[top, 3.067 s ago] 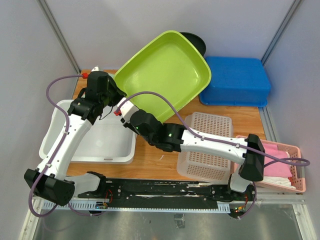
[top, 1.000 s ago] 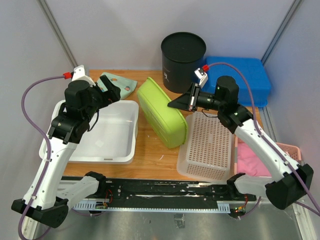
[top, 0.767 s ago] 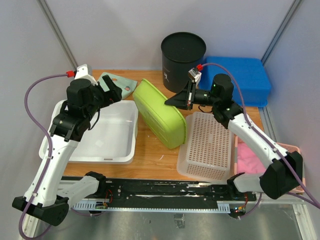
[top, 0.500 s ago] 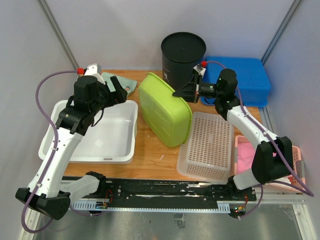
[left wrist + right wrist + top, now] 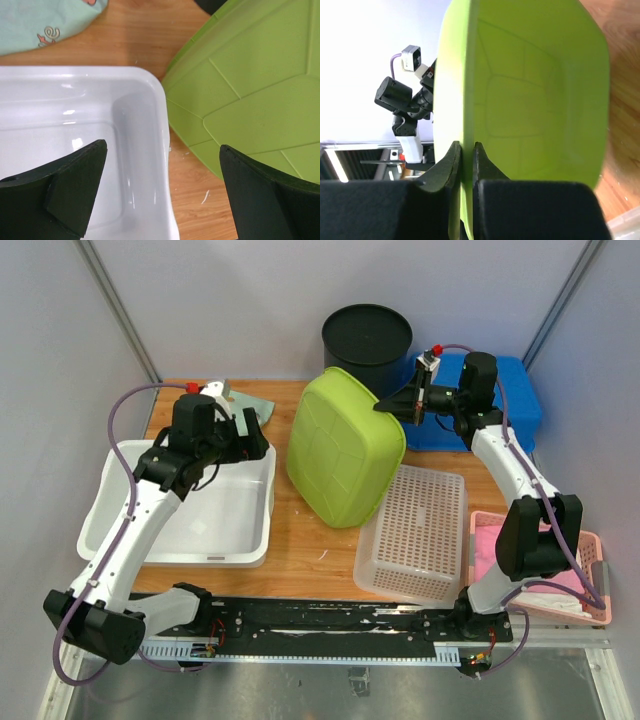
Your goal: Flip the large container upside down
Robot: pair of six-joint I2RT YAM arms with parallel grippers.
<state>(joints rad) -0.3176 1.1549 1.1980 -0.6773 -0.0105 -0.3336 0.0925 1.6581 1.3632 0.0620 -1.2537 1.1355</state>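
The right gripper (image 5: 406,405) is pinching the far rim of the large green container (image 5: 345,445) – it is standing tilted at mid-table, underside showing, between the white tub (image 5: 105,535) and the mesh basket (image 5: 420,540). The left gripper (image 5: 257,436) is hovering spread wide over the tub's right edge.

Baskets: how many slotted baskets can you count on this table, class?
2. The white basket lies front centre, right of the green tub; the pink basket sits at the right edge, partly behind the right arm. None seems hidden.

large container (image 5: 345,450) | lime-green plastic, panelled base | tilted steeply, underside facing up | centre of table (image 5: 300,540)
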